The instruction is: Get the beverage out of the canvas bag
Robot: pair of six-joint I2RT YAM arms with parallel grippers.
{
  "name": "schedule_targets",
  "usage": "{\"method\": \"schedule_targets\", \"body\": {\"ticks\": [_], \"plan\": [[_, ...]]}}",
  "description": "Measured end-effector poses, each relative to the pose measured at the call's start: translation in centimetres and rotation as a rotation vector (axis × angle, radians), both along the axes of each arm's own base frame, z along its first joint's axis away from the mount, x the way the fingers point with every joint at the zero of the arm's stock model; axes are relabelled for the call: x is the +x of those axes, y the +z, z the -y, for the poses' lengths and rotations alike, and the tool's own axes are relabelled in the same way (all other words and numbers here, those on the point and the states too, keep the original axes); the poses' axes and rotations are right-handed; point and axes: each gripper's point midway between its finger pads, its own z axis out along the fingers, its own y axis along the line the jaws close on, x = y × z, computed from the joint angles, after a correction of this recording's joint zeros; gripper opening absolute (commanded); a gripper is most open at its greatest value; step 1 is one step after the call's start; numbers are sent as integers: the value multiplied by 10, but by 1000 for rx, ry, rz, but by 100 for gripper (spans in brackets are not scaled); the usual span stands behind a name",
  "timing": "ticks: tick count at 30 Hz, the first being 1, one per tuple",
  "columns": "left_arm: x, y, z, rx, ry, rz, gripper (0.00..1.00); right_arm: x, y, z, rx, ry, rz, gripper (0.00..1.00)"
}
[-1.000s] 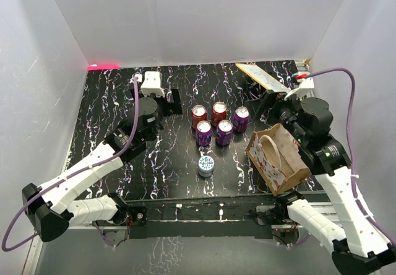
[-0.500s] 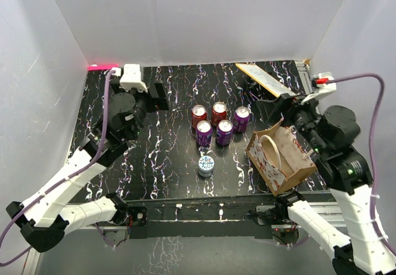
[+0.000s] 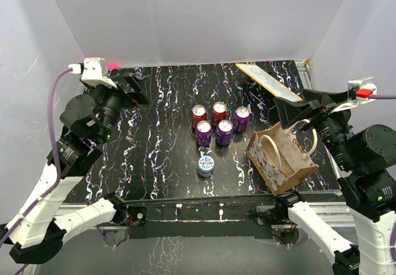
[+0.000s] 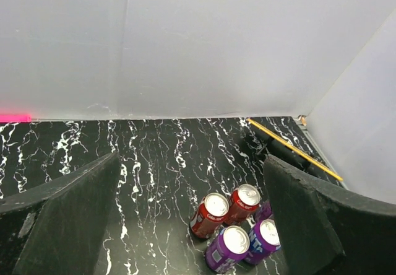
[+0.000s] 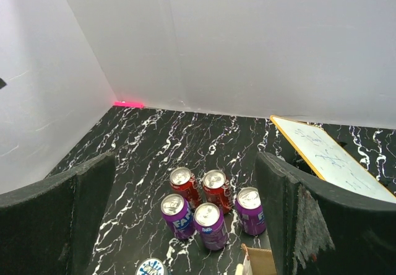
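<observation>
High up, the left hand and right hand are spread wide, empty; the bag sits near right on the table; a blue can stands left of it; the job looks done; next, just rest.

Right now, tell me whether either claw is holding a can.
No: the left claw and right claw are both open and empty, away from the standing cans.

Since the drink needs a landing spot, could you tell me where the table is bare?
Bare: the wide stretch left of the cans, toward the left wall, and the strip behind them up to the whiteboard. Crowded: the gap between cans and bag.
</observation>
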Motion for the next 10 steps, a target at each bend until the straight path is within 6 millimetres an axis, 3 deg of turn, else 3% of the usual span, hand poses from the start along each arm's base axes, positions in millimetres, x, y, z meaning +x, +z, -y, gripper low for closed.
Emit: {"method": "schedule_targets", "body": {"ticks": [10], "plan": [[-15,4,-9,-39,-8,2,97,0,0,-1,-1,4,-1,98]]}}
